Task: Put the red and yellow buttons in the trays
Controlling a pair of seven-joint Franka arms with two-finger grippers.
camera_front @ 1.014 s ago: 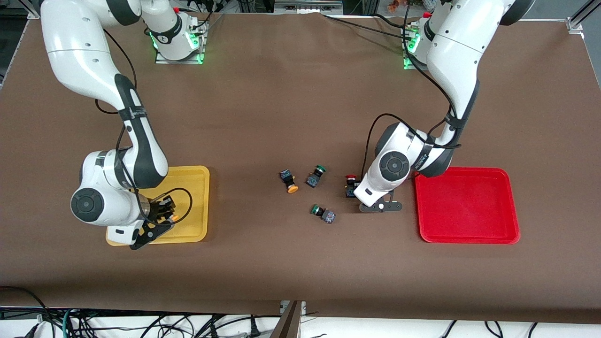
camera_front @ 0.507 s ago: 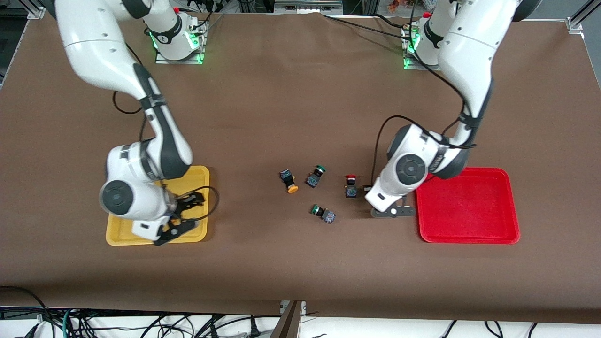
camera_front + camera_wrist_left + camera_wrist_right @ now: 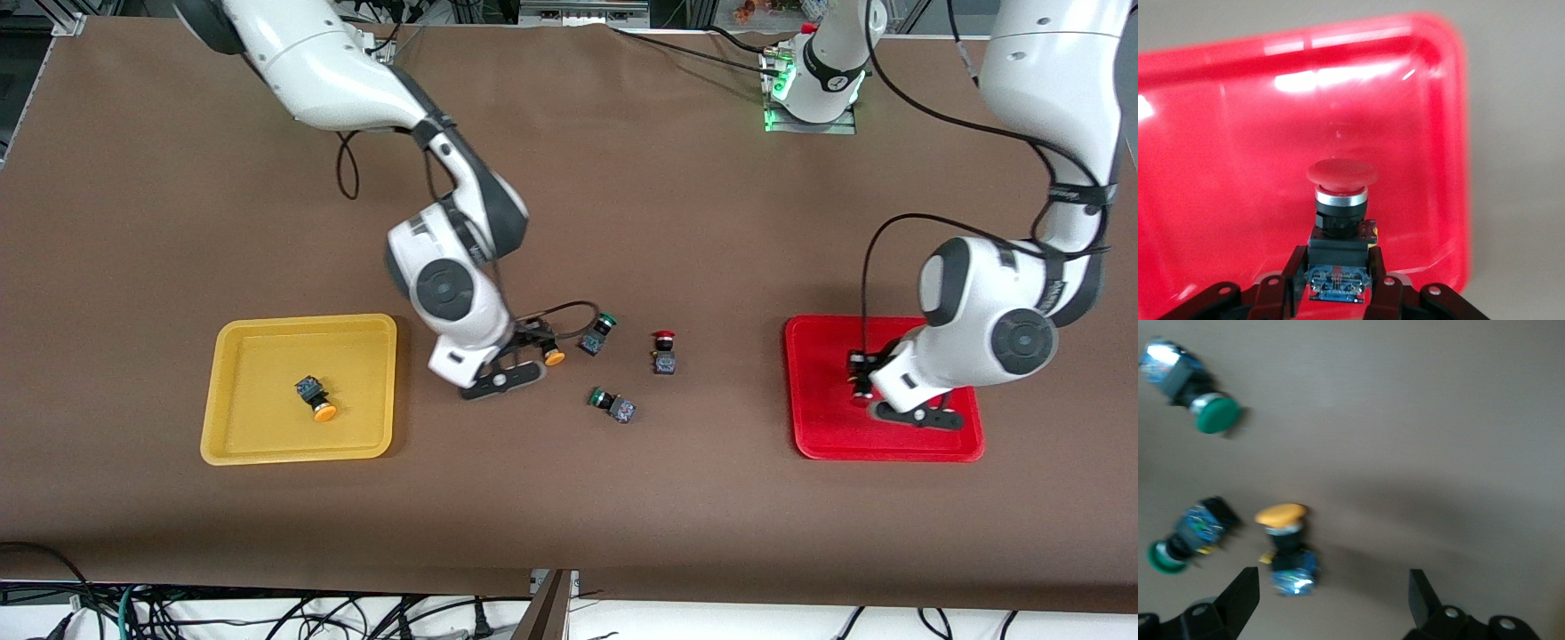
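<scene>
the left gripper [image 3: 1338,293] pinches the dark body of a red button [image 3: 1340,200] between its fingers [image 3: 1293,273], the round cap pointing away from them. gripper and button hang over the red tray [image 3: 827,427], which fills the left wrist view under the cap. in the front view the held button shows only as a dark bit at the fingertips, over the part of the tray toward the table's middle.

the right gripper [image 3: 1331,600] has its fingers [image 3: 1241,590] spread wide and holds nothing. a yellow button [image 3: 1286,543] lies on the table just ahead of the gap between them, nearer one finger, cap pointing away. further out from the fingers lie two green buttons [image 3: 1185,537] [image 3: 1195,390], one just beside the yellow one, one well ahead.

past those, toward the left arm's end, a second red button [image 3: 663,351] lies on the table, apart from both grippers. toward the right arm's end, a second yellow button [image 3: 313,398] lies in the yellow tray [image 3: 267,449], well away from the right fingers.
</scene>
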